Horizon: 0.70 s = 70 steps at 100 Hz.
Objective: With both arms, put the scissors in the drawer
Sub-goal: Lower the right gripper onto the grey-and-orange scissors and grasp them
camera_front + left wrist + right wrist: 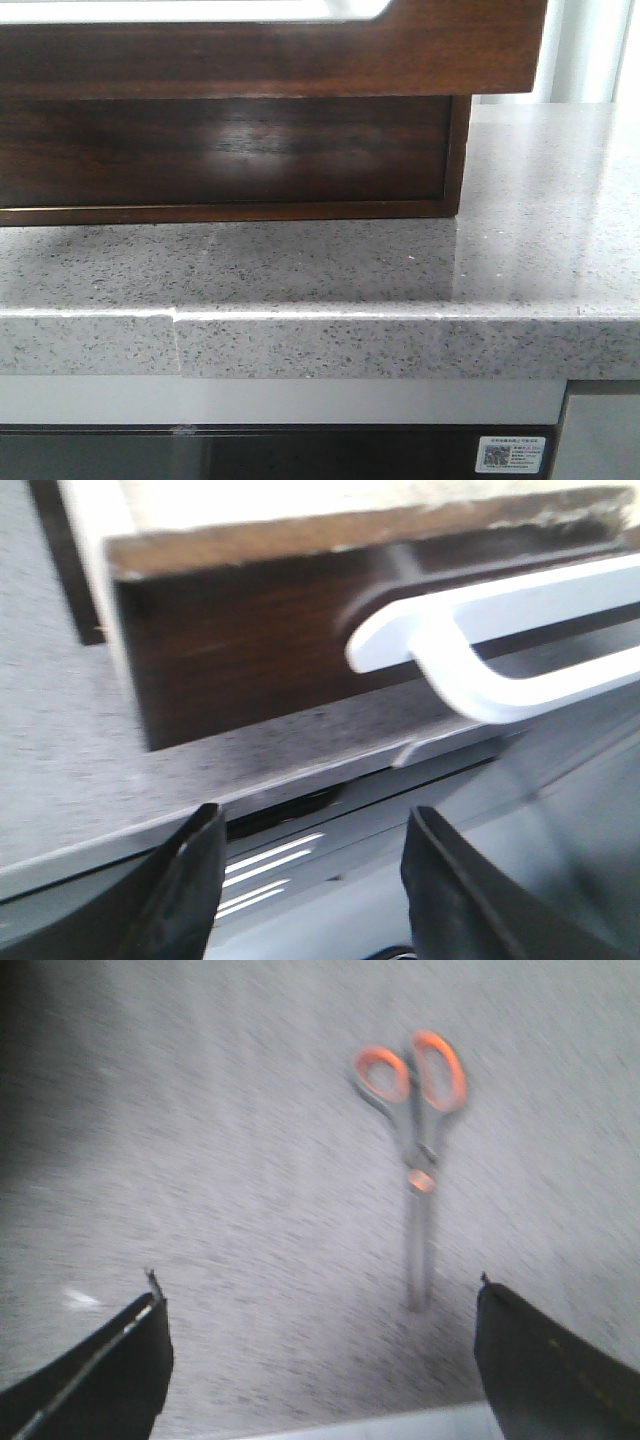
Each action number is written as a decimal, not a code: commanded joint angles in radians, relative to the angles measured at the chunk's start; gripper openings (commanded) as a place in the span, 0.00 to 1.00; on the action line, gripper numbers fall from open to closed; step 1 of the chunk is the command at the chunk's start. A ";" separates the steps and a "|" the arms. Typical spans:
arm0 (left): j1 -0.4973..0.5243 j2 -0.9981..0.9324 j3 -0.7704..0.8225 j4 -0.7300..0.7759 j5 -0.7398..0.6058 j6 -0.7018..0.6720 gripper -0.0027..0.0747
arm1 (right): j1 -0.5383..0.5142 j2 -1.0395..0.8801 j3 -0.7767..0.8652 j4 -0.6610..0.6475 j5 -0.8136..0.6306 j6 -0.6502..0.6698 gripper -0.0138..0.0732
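Note:
The drawer [300,55] is the wide dark brown glossy front at the top of the front view, with a white rounded-corner patch [200,10] on its top edge. It stands out over the wooden box [230,150] below. No gripper and no scissors show in the front view. In the left wrist view my left gripper [315,813] is open and empty, near the counter edge, facing the dark wood front [240,650] and a white loop shape [470,670]. In the right wrist view the orange-handled scissors [418,1150] lie flat on the counter, blades pointing toward my open, empty right gripper [320,1295].
The grey speckled countertop [400,270] carries the wooden box and has a front edge [320,340] with a seam at the left. Below it are a pale panel and a dark glossy front with a QR label [513,455]. Both wrist views are motion-blurred.

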 commanded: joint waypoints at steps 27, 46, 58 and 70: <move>-0.058 -0.038 -0.088 0.210 -0.206 -0.101 0.51 | -0.270 0.313 -0.140 0.121 0.063 -0.142 0.74; -0.058 -0.038 -0.084 0.196 -0.219 -0.099 0.51 | -0.341 0.468 -0.207 0.241 0.073 -0.291 0.70; -0.058 -0.038 -0.084 0.194 -0.226 -0.099 0.51 | -0.341 0.553 -0.262 0.241 0.085 -0.328 0.66; -0.058 -0.038 -0.084 0.194 -0.226 -0.099 0.51 | -0.334 0.629 -0.324 0.243 0.110 -0.362 0.61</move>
